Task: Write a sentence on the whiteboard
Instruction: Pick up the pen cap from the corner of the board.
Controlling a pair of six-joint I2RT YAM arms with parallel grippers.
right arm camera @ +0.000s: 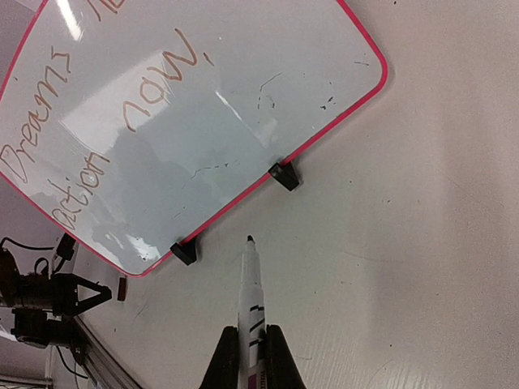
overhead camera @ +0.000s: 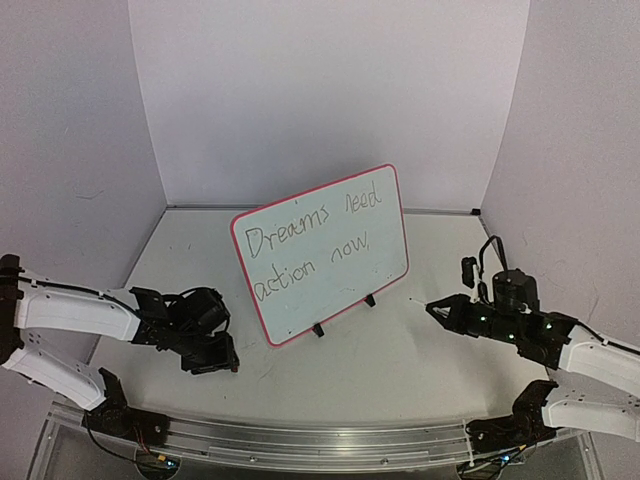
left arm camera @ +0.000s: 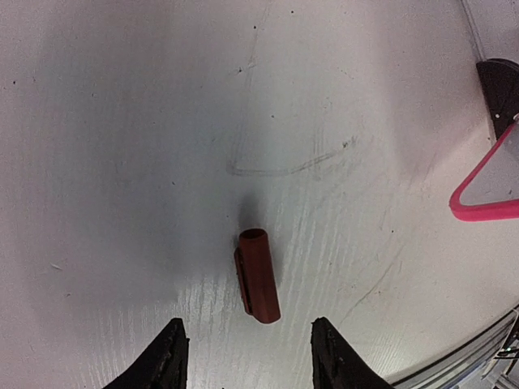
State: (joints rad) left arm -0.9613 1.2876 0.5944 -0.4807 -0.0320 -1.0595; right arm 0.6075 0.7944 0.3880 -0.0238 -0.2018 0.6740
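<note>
Logged metal rail (overhead camera: 300, 435) along near edge, with both arm bases on it. Found left gripper (left arm camera: 247, 332) low over table (overhead camera: 420, 345) at near left, fingers spread wide, gripping nothing. Saw dark red cap (left arm camera: 258, 275) lying flat on table just ahead of those fingers, in line with the gap, touching neither. Found right gripper (right arm camera: 252, 344) at near right, clamped on marker pen (right arm camera: 250, 284), bare tip aimed at lower edge of whiteboard (overhead camera: 300, 310), between its two black feet (right arm camera: 284, 176), short of the red frame. Could not tell whether tip touched table. Located whiteboard mid-table, standing on its feet, face toward arms, set askew in top view. Read sentence (overhead camera: 315, 245) on it in two slanted lines: "Dreams need" above, "action now," below. Recorded table as white, matte, scuffed, with faint grey arc marks (left arm camera: 284, 166) just beyond cap. Noted plain pale walls (overhead camera: 330, 90) closing far, left and right sides.
</note>
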